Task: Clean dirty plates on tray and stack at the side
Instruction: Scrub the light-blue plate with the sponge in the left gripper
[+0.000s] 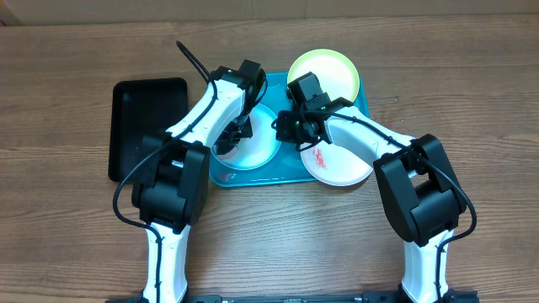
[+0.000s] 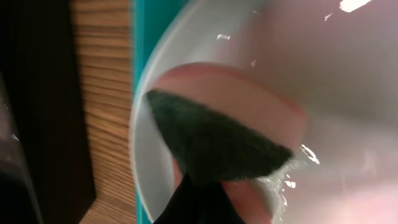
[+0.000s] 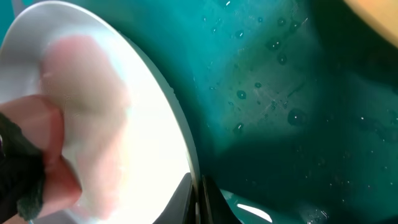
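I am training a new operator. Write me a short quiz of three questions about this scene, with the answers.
1. True or false: the yellow-green plate is dirty.
2. What does the left gripper hold? A) a sponge B) a fork C) nothing
3. Which plate's rim does the right gripper clamp?
Key: 1 false, it looks clean; the red smears are on the white plate. 2 A. 3 the light blue plate.
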You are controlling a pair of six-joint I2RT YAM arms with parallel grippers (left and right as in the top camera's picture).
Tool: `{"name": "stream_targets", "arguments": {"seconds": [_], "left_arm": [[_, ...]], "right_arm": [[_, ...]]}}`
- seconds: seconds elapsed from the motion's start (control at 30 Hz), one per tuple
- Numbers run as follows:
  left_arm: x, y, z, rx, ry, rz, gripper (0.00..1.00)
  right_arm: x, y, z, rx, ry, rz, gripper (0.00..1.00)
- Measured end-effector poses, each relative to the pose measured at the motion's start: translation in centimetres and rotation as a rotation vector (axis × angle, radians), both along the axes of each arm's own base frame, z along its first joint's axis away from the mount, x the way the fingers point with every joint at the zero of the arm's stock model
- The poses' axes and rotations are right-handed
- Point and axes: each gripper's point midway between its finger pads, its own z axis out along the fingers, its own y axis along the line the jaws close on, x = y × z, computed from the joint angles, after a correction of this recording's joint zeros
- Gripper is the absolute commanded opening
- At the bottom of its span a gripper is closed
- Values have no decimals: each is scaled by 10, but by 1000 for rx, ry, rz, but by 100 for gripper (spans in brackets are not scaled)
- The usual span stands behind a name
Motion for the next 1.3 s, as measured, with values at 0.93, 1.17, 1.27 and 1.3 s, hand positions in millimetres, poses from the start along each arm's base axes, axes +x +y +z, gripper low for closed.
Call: {"name": "stream_targets", "arguments": {"seconds": [0.93, 1.17, 1.27, 1.3], "left_arm": [[41, -85, -4, -413, -112, -295, 4], [25, -17, -2, -92, -73, -59, 4], [11, 8, 1, 9, -27, 7, 4], [6, 13, 2, 30, -10, 20, 4]], "right_arm": [[4, -4, 0, -3, -8, -14, 4], [0, 0, 0, 0, 1, -1, 4], [0, 0, 0, -1, 3, 0, 4], [0, 0, 0, -1, 2, 0, 4]]}}
